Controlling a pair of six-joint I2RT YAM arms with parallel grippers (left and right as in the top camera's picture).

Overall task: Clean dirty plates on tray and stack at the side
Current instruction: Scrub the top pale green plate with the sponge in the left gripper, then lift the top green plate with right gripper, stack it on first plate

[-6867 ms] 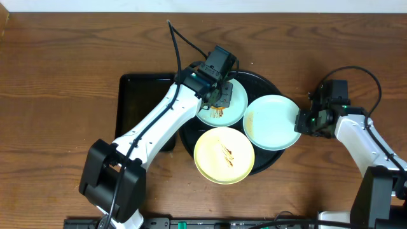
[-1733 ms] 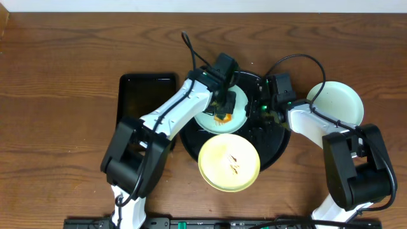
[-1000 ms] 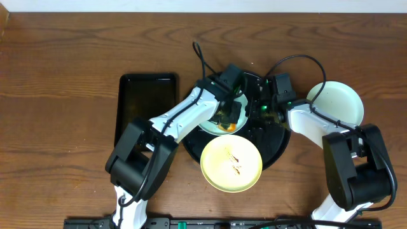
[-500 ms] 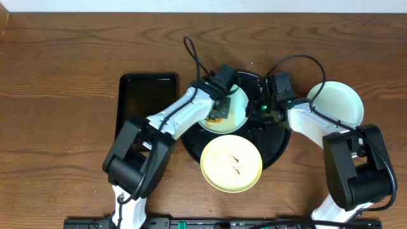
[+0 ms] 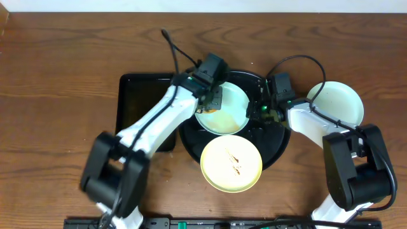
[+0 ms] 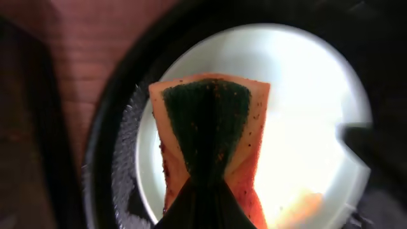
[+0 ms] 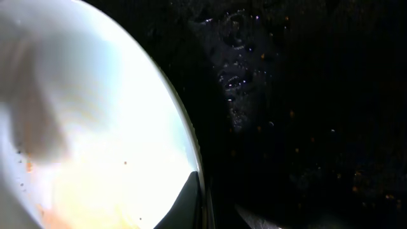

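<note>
Mint plate (image 5: 224,109): on round tray (image 5: 270,147), back half.
Left end effector (image 5: 213,99): clamped on sponge (image 6: 206,137), over that plate.
Right end effector (image 5: 261,112): pinching its right rim.
Yellow plate (image 5: 231,162): smeared, tray front.

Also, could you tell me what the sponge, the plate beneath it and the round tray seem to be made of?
Sponge: soft orange foam with a dark green scouring face, speckled and creased. Mint plate: likely plastic, smooth, with a soft sheen. Round tray: probably hard plastic, glossy black, beading water.
</note>
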